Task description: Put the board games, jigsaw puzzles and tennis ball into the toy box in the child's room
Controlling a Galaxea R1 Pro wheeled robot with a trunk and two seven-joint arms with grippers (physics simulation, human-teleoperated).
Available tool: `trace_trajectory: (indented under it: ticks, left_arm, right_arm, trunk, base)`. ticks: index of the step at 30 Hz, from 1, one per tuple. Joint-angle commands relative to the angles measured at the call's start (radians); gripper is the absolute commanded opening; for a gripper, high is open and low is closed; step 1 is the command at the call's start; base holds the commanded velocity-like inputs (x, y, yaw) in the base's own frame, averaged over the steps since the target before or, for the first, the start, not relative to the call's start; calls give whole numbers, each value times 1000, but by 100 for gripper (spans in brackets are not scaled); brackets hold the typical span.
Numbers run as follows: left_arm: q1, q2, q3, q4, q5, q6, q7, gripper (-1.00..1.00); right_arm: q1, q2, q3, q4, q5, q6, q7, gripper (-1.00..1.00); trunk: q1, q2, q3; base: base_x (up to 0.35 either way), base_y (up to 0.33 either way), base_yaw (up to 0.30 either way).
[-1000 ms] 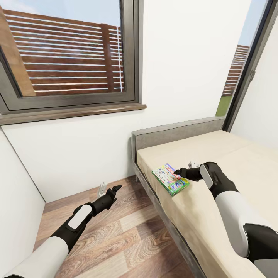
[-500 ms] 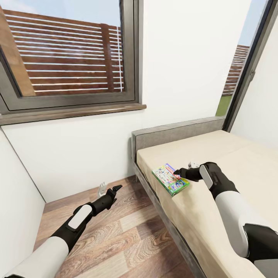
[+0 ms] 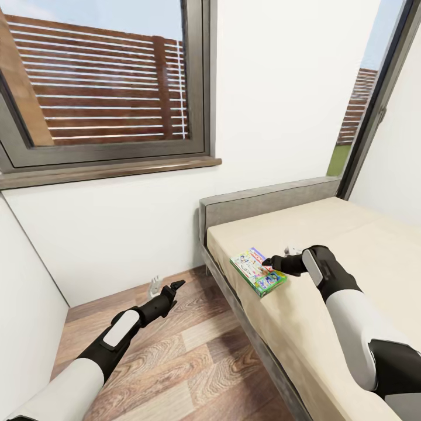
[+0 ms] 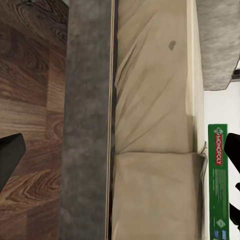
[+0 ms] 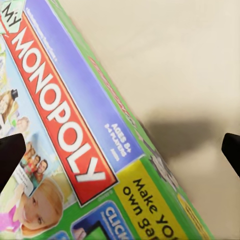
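A green-edged "MONOPOLY" board game lies flat on the bed, close to the mattress edge near the headboard. My right gripper hovers low over the box's far side. In the right wrist view it is open, with the printed lid under one finger and bare mattress under the other. My left gripper is open over the wooden floor beside the bed. Its wrist view looks at the dark bed frame and the game's green edge.
The grey headboard stands against the white wall to the right of a large window. A second window rises behind the bed. Wooden floor runs between the bed frame and the left wall.
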Motion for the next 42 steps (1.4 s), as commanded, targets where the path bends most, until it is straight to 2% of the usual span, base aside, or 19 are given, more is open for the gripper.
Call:
trace_trajectory:
  ticks: [1, 17, 42]
  left_arm:
    - [-1, 1, -4, 0, 6, 1, -2, 100]
    - [-1, 1, -4, 0, 6, 1, -1, 100]
    - [0, -2, -4, 0, 5, 1, 0, 100]
  right_arm:
    - [0, 1, -3, 9, 4, 12, 1, 100]
    - [1, 1, -4, 9, 4, 24, 2, 100]
    - [0, 0, -7, 9, 4, 25, 2, 100]
  trunk:
    - [0, 0, -1]
    - [0, 0, -1]
    - [0, 0, -1]
  base:
    - [0, 0, 20]
    - [0, 0, 115]
    - [0, 0, 14]
